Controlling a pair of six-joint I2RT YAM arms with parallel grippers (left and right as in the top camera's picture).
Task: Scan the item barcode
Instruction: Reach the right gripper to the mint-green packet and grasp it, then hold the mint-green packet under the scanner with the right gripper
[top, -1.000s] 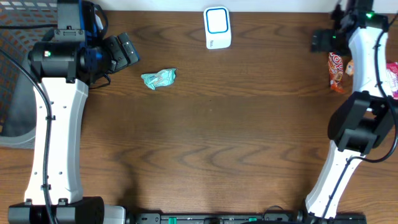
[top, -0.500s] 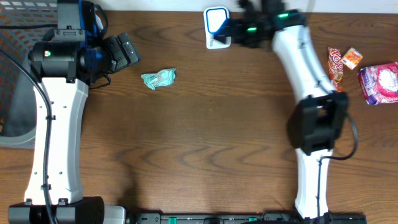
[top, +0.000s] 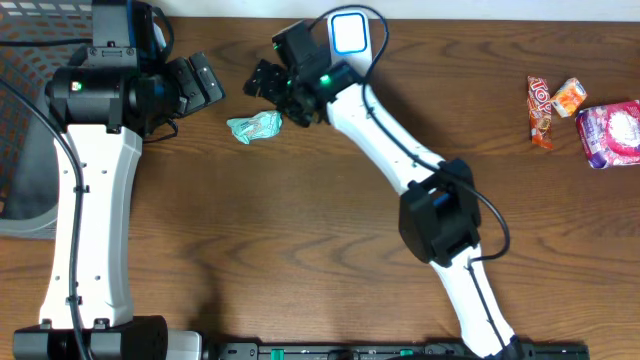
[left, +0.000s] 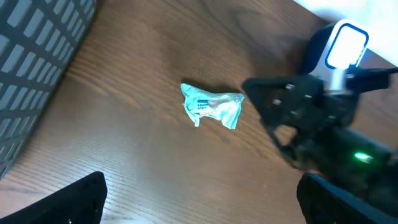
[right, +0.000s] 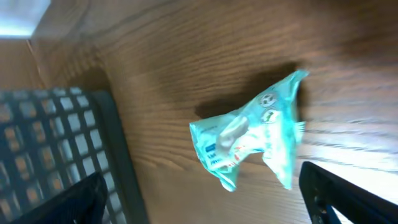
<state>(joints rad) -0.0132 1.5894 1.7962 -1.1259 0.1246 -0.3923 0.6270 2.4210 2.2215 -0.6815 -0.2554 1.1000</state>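
The item, a crumpled teal packet (top: 255, 126), lies flat on the wooden table at the back left. It also shows in the left wrist view (left: 211, 106) and fills the middle of the right wrist view (right: 252, 134). My right gripper (top: 265, 90) reaches across the table and hovers open just behind the packet, with nothing between its fingers (right: 348, 196). My left gripper (top: 200, 85) stays open and empty to the packet's left, its fingers (left: 81, 199) low in its own view. The white scanner (top: 349, 40) with a blue-edged window stands at the back centre.
A grey mesh basket (top: 25, 120) sits off the table's left edge, also seen close in the right wrist view (right: 50, 143). Several snack packets (top: 545, 110) and a pink pack (top: 612, 133) lie at the far right. My right arm (top: 390, 130) spans the table's back middle.
My right arm swung from the far right, past the scanner, across to the teal packet at the back left. The left arm and the packet have stayed put.
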